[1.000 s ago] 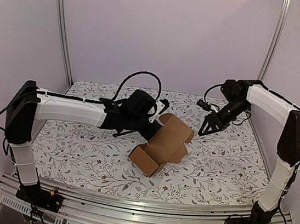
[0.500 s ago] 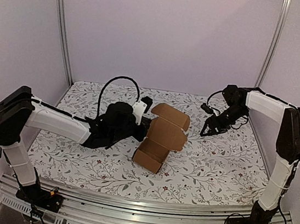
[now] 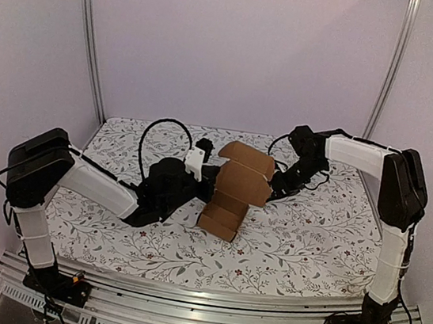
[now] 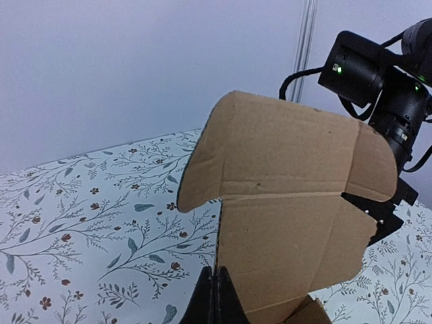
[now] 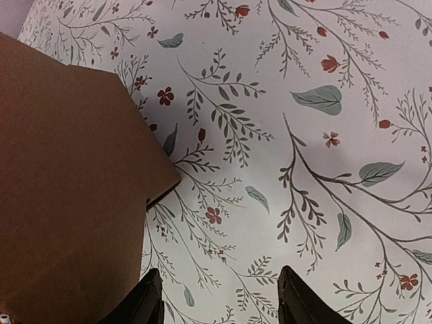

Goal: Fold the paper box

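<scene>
The right claw (image 3: 278, 188) has swung in beside the paper box (image 3: 239, 187), its fingers (image 5: 152, 300) spread open over the flowered desk (image 3: 309, 246); the left claw (image 4: 214, 297) pinches the box's upright panel at mid-desk, lid flap raised.

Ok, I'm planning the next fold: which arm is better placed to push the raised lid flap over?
Right. The right end effector is open, empty and close beside the raised flap of the paper box. The left end effector is shut on a box panel, steadying it, so it should probably hold.
</scene>
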Controlling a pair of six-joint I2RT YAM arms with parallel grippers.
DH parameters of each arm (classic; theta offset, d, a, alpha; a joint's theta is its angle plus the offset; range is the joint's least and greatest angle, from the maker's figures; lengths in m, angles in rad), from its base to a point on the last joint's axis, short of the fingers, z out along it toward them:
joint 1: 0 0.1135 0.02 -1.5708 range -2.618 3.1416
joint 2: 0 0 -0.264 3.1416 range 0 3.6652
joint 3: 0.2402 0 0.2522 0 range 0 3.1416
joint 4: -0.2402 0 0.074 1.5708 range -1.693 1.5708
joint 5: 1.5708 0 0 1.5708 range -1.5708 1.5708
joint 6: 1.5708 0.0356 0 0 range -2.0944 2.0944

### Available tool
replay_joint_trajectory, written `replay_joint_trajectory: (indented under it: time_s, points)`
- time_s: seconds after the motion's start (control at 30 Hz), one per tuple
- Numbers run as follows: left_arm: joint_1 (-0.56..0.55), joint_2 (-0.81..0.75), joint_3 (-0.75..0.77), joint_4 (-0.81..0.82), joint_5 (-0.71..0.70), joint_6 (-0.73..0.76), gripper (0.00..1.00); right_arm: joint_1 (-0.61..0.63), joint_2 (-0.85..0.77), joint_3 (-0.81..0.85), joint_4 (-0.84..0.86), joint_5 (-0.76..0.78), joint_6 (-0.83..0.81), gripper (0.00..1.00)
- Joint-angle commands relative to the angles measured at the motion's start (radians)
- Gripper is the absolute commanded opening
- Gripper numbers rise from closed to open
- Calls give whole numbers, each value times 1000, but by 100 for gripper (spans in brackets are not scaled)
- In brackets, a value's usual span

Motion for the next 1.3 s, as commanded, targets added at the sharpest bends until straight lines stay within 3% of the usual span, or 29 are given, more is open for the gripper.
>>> replay_joint_trajectory:
  time_s: [0.0,0.43,0.73,1.03,1.27]
  points:
    - [7,46,-20,79,-7,-46,0,11,-38,-52,36,-51,-5,57]
    - [-56,83,-49,86,-73,-12,0,14,-95,-142,52,-182,-53,59]
    - [-64,83,-78,95,16,-17,0,19,-186,-234,80,-332,-171,61]
    - [-74,74,-131,133,15,-47,0,87,-209,-253,119,-295,-173,61]
    - [-73,41,-164,175,-14,-18,0,121,-235,-239,52,-278,-276,62]
